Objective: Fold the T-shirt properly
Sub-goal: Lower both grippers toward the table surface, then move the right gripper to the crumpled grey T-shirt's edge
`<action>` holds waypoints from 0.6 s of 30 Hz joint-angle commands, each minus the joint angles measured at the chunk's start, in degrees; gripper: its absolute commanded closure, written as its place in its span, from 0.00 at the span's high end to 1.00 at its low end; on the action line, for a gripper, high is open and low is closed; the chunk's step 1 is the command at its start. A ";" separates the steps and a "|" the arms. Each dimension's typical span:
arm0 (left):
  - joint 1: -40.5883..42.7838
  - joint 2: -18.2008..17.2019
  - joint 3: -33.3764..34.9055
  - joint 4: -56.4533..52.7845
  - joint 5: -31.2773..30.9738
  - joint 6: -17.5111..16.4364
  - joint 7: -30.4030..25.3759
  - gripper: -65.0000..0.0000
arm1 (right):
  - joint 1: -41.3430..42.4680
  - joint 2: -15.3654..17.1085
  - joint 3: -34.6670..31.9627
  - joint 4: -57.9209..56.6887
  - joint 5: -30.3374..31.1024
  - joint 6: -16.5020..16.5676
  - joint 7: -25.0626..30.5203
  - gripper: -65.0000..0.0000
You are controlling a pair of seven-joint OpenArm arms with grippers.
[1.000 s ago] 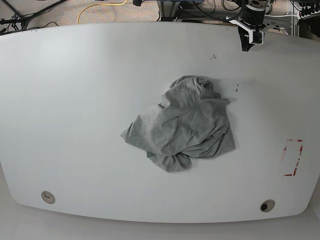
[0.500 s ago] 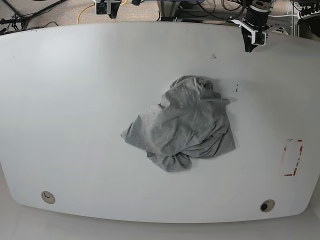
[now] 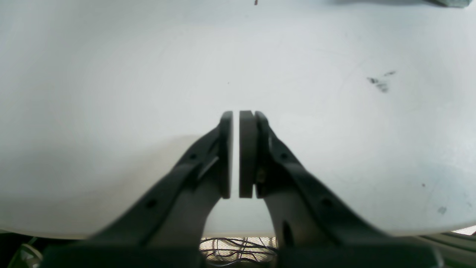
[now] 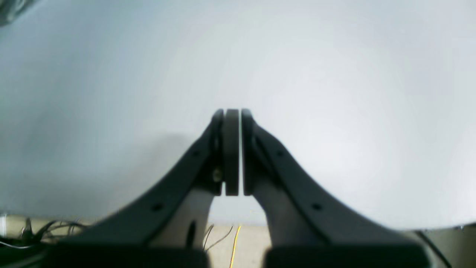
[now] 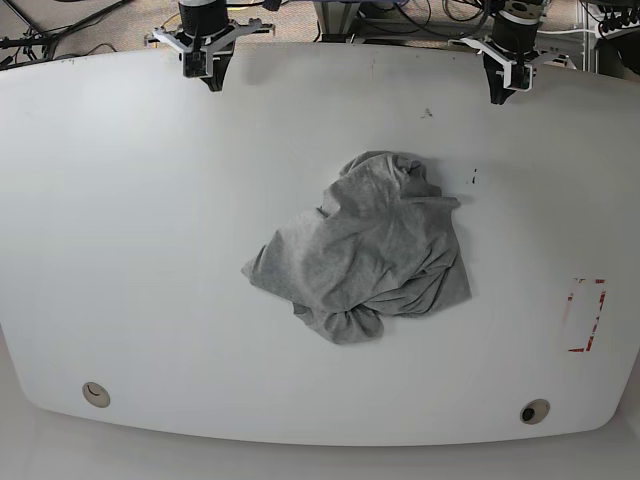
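The T-shirt (image 5: 365,250) lies crumpled in a grey heap at the middle of the white table (image 5: 130,220); no lettering shows. A grey corner of it peeks in at the top right of the left wrist view (image 3: 452,3). My left gripper (image 5: 497,96) hangs shut over the far right table edge, well away from the cloth. In its own view the left gripper (image 3: 235,113) has its pads almost together with nothing between them. My right gripper (image 5: 212,82) hangs shut over the far left edge. The right wrist view shows the right gripper (image 4: 232,111) shut and empty above bare table.
A red-and-white rectangle mark (image 5: 586,315) sits near the table's right edge. Two round cable holes (image 5: 96,394) (image 5: 535,411) lie along the near edge. Small dark scuffs (image 5: 427,113) mark the tabletop near the left gripper. Cables and stands crowd the floor behind the far edge.
My right arm has come into the base view at the far left edge, where it did not show a second ago. The left gripper has shifted slightly. The T-shirt has not moved.
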 commanded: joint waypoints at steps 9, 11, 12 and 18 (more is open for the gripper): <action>-0.01 -0.24 -0.03 1.10 0.13 0.09 -1.26 0.03 | 7.09 1.01 -0.34 0.72 0.71 5.04 1.33 0.00; -0.98 -0.15 -0.03 1.18 0.04 0.09 -1.26 0.03 | 9.20 0.92 -0.34 0.63 0.71 6.01 1.15 0.00; -1.24 -0.15 -0.03 1.18 0.04 0.09 -1.26 0.03 | 10.17 0.92 -0.43 0.46 0.71 6.36 0.97 0.00; -2.03 -0.24 0.06 1.10 0.04 0.17 -1.26 0.03 | 16.76 1.19 -2.27 0.11 0.71 10.14 -5.09 0.00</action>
